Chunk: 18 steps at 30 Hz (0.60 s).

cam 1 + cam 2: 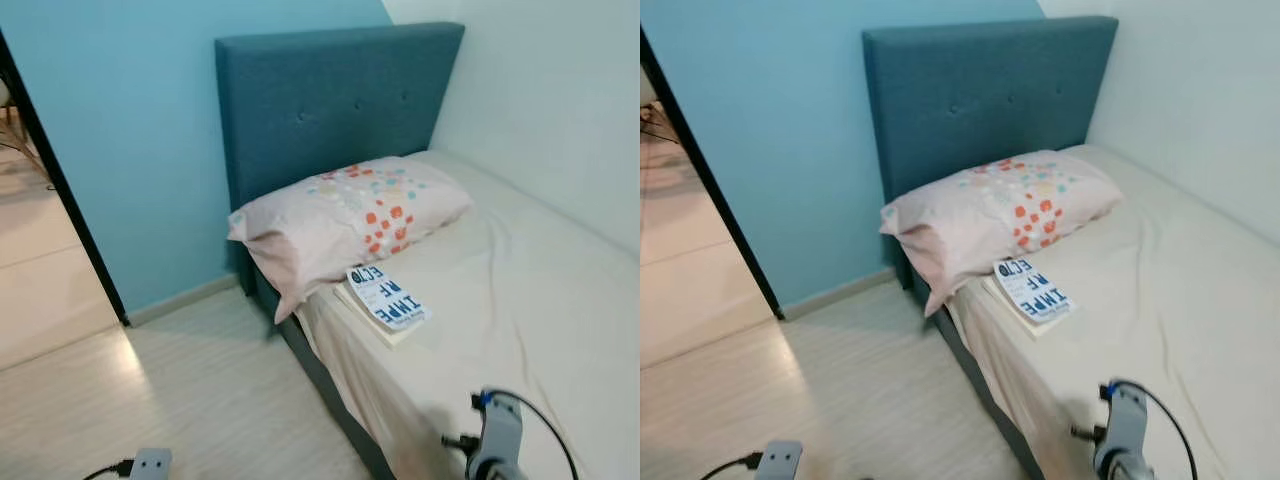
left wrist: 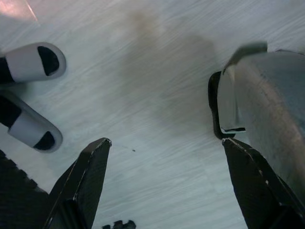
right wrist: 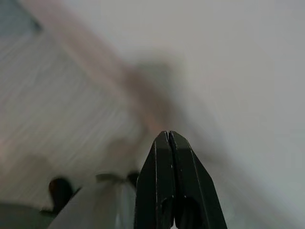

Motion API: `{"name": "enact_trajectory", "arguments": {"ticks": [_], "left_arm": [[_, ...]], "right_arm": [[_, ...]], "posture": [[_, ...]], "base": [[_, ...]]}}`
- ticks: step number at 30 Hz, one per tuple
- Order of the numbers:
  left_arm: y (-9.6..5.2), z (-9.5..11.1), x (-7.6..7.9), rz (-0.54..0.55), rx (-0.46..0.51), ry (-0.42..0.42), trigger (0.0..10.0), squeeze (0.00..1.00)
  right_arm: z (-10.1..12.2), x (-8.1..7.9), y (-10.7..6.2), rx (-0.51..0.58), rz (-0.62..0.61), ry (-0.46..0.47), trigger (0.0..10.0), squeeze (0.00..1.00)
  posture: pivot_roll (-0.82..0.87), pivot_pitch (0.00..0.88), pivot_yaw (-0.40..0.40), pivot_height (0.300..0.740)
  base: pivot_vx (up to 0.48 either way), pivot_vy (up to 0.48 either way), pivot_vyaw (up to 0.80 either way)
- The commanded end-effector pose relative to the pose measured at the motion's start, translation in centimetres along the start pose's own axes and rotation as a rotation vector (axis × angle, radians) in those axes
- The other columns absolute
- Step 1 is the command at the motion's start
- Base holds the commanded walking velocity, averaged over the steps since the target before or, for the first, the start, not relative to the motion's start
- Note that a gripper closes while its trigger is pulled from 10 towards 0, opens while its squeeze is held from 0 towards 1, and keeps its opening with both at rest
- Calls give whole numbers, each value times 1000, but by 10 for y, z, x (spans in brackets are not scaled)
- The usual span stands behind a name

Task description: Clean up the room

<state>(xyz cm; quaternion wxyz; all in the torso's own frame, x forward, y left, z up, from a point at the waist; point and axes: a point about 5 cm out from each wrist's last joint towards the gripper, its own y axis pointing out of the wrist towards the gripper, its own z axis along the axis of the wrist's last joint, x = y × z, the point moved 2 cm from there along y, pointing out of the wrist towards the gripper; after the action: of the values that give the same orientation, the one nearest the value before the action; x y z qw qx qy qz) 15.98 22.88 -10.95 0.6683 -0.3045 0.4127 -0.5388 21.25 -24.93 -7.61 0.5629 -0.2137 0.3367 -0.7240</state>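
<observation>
A white and blue book (image 1: 387, 298) lies on the bed (image 1: 520, 300) near its floor-side edge, just in front of a pink pillow (image 1: 350, 220) with coloured dots. My right gripper (image 3: 170, 139) is shut with nothing in it, above the bed's edge; its silver wrist (image 1: 495, 440) shows low in the eye views. My left gripper (image 2: 164, 148) hangs open over the pale floor (image 2: 157, 86), its wrist (image 1: 150, 464) at the bottom left. A pair of white and black slippers (image 2: 28, 95) lies on the floor beside it.
The bed has a teal headboard (image 1: 330, 100) against a blue wall, with a white wall along its far side. A dark-framed doorway (image 1: 60, 180) opens on the left. Pale wood floor (image 1: 200, 390) runs beside the bed.
</observation>
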Motion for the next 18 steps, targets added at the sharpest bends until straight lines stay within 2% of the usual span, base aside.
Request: {"name": "enact_trajectory", "arguments": {"ticks": [1,2,4,5,6,7,8,11,14,18], "left_arm": [[0,-4,-3,-7,-7,31,10000,0],[0,-4,-3,-7,-7,31,10000,0],[0,-2,-2,-21,-1,40,10000,0],[0,-2,-2,-21,-1,40,10000,0],[0,2,-1,-29,7,46,10000,0],[0,2,-1,-29,7,46,10000,0],[1,6,1,-37,17,54,10000,0],[2,15,6,-51,34,67,10000,0],[2,18,8,-57,38,75,10000,0],[2,19,12,-73,30,97,10000,0]], "right_arm": [[-15,4,-3,-56,-18,-7,10000,0],[-15,4,-3,-56,-18,-7,10000,0],[-54,11,-14,-188,-52,-12,10000,0],[-54,11,-14,-188,-52,-12,10000,0],[-72,14,-20,-252,-64,-25,10000,0],[-72,14,-20,-252,-64,-25,10000,0],[-84,16,-25,-299,-72,-34,10000,0],[-94,20,-30,-337,-83,-42,10000,0],[-95,23,-31,-342,-90,-42,10000,0],[-90,35,-32,-335,-127,-66,10000,0]], "posture": [[14,0,-79,715],[14,0,-79,715],[20,0,-81,725],[20,0,-81,725],[24,0,-83,730],[24,0,-83,730],[27,0,-85,735],[23,0,-81,740],[23,0,-81,740],[22,0,-78,740]], "base": [[0,0,0],[0,0,0],[0,0,0],[0,0,0],[0,0,0],[0,0,0],[0,0,0],[0,0,0],[0,0,0],[0,0,0]]}}
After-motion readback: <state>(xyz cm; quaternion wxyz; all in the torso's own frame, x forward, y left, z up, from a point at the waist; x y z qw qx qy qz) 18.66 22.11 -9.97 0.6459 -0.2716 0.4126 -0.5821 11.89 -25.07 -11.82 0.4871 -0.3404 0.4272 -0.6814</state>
